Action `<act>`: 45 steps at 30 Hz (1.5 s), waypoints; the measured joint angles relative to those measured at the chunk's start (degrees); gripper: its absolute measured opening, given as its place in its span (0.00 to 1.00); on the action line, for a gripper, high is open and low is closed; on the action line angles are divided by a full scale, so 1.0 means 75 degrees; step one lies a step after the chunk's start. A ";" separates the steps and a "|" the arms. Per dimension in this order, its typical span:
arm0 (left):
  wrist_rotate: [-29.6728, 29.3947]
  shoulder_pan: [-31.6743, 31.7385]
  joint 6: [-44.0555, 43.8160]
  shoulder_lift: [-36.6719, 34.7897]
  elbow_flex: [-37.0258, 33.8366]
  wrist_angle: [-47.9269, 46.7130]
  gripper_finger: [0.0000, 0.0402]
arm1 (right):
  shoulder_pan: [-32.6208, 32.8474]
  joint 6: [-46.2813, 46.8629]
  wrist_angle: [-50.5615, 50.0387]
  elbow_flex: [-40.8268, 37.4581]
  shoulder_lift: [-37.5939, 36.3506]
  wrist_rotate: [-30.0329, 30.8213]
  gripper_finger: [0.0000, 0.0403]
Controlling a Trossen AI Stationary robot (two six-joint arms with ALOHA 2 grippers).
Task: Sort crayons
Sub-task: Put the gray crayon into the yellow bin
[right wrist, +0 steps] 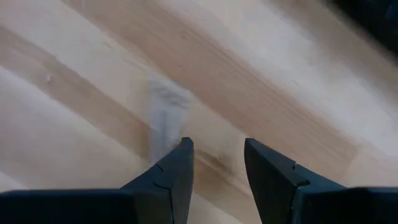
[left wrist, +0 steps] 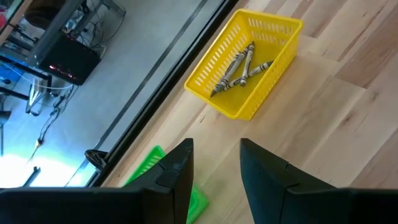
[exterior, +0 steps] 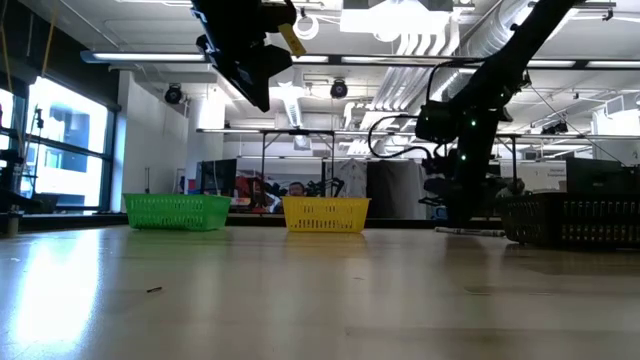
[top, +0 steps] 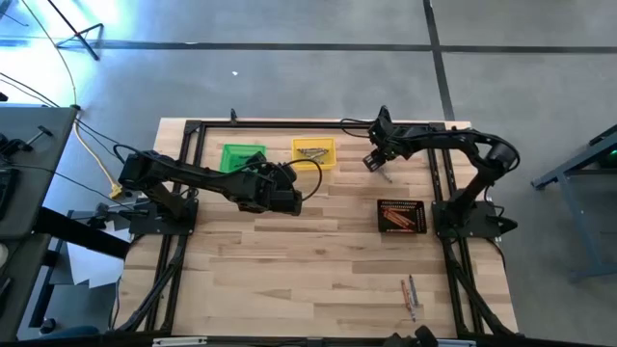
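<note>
right gripper (right wrist: 214, 180): fingers parted, nothing between them; low over bare wood, a blurred grey crayon (right wrist: 166, 118) on the table just past the fingertips
right gripper location: high view puts it (top: 374, 161) just right of the yellow bin (top: 314, 152), with the grey crayon (top: 385, 175) lying beside it
right arm pose: reaches from its base at the table's right edge, elbow bent, forearm running toward the far middle, wrist tipped down
left gripper (left wrist: 214, 171): fingers spread, empty; held high above the table, aimed at the yellow bin (left wrist: 273, 56)
left gripper location: mid-table (top: 289, 198), in front of the green bin (top: 241, 157)
left arm pose: stretched from the left-side base across toward the centre, raised; low view shows it hanging above table level (exterior: 245, 50)
crayons in yellow bin: a few grey ones (left wrist: 239, 68) lying crossed on the bottom
crayons in black bin: orange-red ones (top: 400, 220) inside the black bin (top: 402, 204), right side of the table next to the right arm's base
loose crayons: a couple (top: 410, 294) on the wood near the front right, well apart from both grippers
green bin contents: cannot tell
</note>
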 joint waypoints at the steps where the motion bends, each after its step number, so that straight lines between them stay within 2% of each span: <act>1: 0.0000 0.0000 0.0002 0.0000 0.0000 0.0000 0.29 | -0.0005 0.0031 -0.0027 0.0003 0.0043 -0.0054 0.34; 13: -0.0020 0.0000 0.0020 0.0000 0.0000 -0.0003 0.29 | 0.0017 -0.0026 -0.0311 0.0806 0.0054 -0.0102 0.34; 18: 0.0038 0.0000 0.0020 0.0000 0.0000 -0.0009 0.29 | 0.0243 -0.0156 -0.0339 0.1195 0.0054 -0.0603 0.34; 24: 0.0052 0.0000 0.0023 0.0000 0.0000 -0.0009 0.29 | 0.0571 -0.0291 -0.0357 0.1232 0.0069 -0.0644 0.34; 29: 0.0083 0.0000 0.0023 0.0000 0.0000 -0.0012 0.29 | 0.0752 -0.0291 -0.0394 0.1239 0.0446 -0.0646 0.34; 36: 0.0085 0.0000 0.0023 0.0000 0.0000 -0.0012 0.29 | 0.0769 -0.0289 -0.0369 0.1239 0.1030 -0.0652 0.34; 45: 0.0083 -0.0001 0.0022 0.0000 -0.0003 -0.0011 0.29 | 0.0769 -0.0305 -0.0347 0.1265 0.1191 -0.0648 0.31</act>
